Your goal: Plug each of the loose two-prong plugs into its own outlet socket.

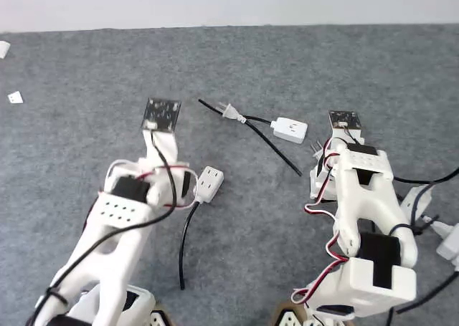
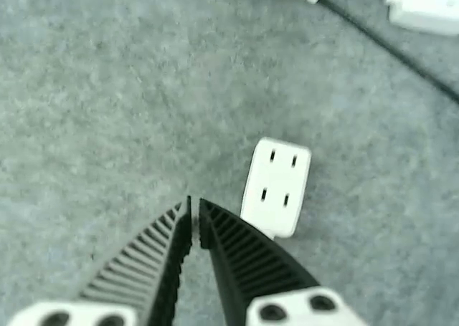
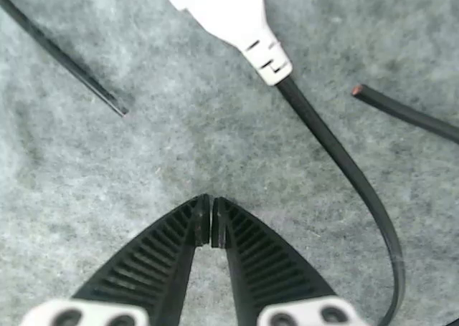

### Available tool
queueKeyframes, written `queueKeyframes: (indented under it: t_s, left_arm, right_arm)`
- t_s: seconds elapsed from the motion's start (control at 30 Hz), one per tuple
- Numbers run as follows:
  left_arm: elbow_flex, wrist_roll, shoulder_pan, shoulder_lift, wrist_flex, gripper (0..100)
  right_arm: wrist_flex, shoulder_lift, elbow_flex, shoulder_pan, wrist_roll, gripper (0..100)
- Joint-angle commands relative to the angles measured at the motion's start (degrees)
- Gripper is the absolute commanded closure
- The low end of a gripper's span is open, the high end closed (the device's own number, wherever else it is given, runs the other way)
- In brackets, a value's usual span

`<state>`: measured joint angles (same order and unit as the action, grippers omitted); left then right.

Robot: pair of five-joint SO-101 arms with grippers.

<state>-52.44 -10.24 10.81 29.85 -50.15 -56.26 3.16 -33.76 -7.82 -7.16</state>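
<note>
A white outlet socket [image 1: 209, 183] lies face up left of centre, two pairs of slots showing, its black cord [image 1: 183, 240] curling toward the near edge. Farther off and to the right, a second socket [image 1: 290, 129], also white, rests just right of a white two-prong plug [image 1: 229, 112] whose prongs point left. A second plug [image 3: 229, 14], white, lies at the right, its black lead [image 3: 330, 150] bending away.

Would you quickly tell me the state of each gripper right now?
Left gripper: closed, holding nothing.
Right gripper: closed, holding nothing.
</note>
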Motion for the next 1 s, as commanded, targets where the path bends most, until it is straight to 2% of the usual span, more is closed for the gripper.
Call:
queueKeyframes:
  t_s: [0.0, 0.17, 0.27, 0.37, 0.5, 0.57, 0.67, 0.8, 0.97]
  left_arm:
    - [-4.7, 0.4, -3.5, 4.0, 3.8, 98]
    - [-10.1, 0.9, -18.0, 9.0, 4.1, 98]
    - [-13.2, 4.7, -24.0, 11.4, 4.2, 98]
    - [-16.0, 10.0, -26.4, 11.7, 6.4, 98]
    - [-16.7, 10.6, -28.8, 10.1, 10.4, 98]
    - [-16.2, 10.8, -28.8, 8.4, 11.3, 97]
    - [-13.9, 12.7, -28.9, 5.4, 9.6, 89]
    - [-12.0, 13.3, -28.7, 1.4, 9.9, 76]
    - [-11.5, 13.2, -28.7, -0.4, 11.3, 74]
  right_arm:
    - [0.5, -1.0, 0.4, 0.3, -0.5, 99.0]
    - [0.7, -0.9, 1.1, 0.3, 0.0, 99.0]
    - [4.4, -0.4, 3.1, 0.7, 1.6, 99.0]
    - [9.2, -0.3, 4.2, 3.2, 2.7, 99.0]
    - [14.5, -0.2, 4.3, 9.4, -1.9, 97.3]
    - [17.2, 0.4, 4.4, 11.4, -3.5, 91.6]
    - [18.9, 3.6, 7.8, 12.3, -3.9, 82.6]
    - [14.3, 10.9, 17.8, 12.2, -6.1, 82.5]
    - [0.3, 21.3, 33.5, 12.4, -9.4, 84.6]
